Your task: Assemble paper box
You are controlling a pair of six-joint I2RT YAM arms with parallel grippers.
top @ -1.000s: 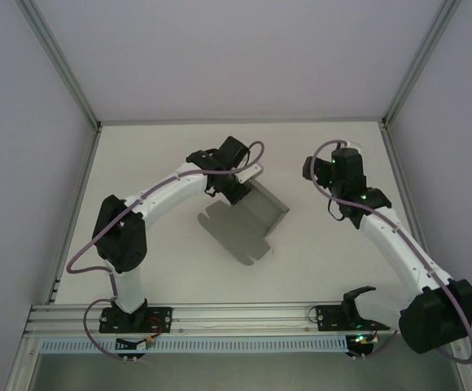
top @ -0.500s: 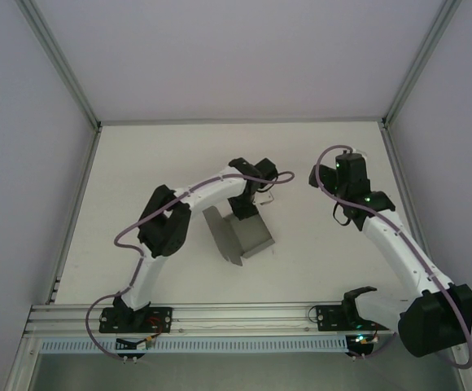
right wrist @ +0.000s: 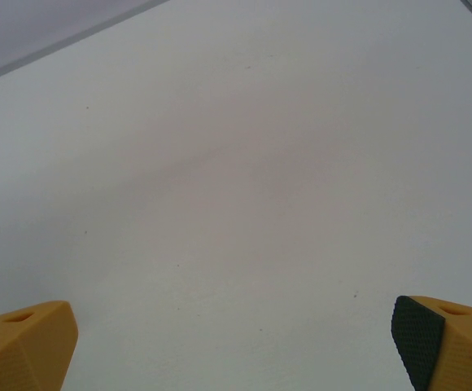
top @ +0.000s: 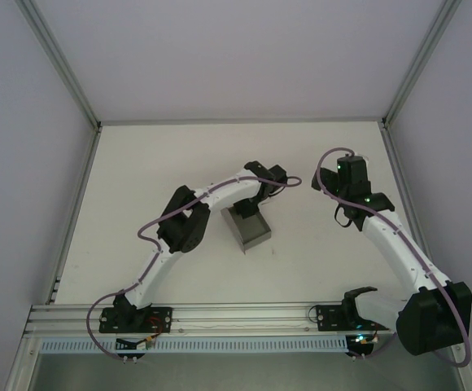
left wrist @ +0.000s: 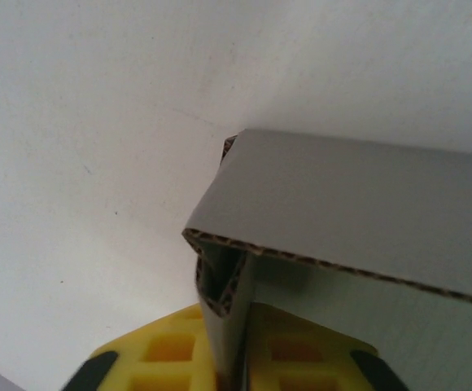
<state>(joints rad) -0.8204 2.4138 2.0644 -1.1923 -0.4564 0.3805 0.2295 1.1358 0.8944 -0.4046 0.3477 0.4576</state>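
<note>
Near the middle of the table (top: 138, 171) you have the paper box (top: 251, 232), your left gripper (left wrist: 234, 354) pinched narrow on its folded wall, and farther back toward the right edge your right gripper (right wrist: 232, 346) hangs wide open above bare surface.

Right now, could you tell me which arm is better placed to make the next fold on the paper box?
Left. The left gripper is closed on a wall of the paper box, while the right gripper hangs open over the table, apart from the box.
</note>
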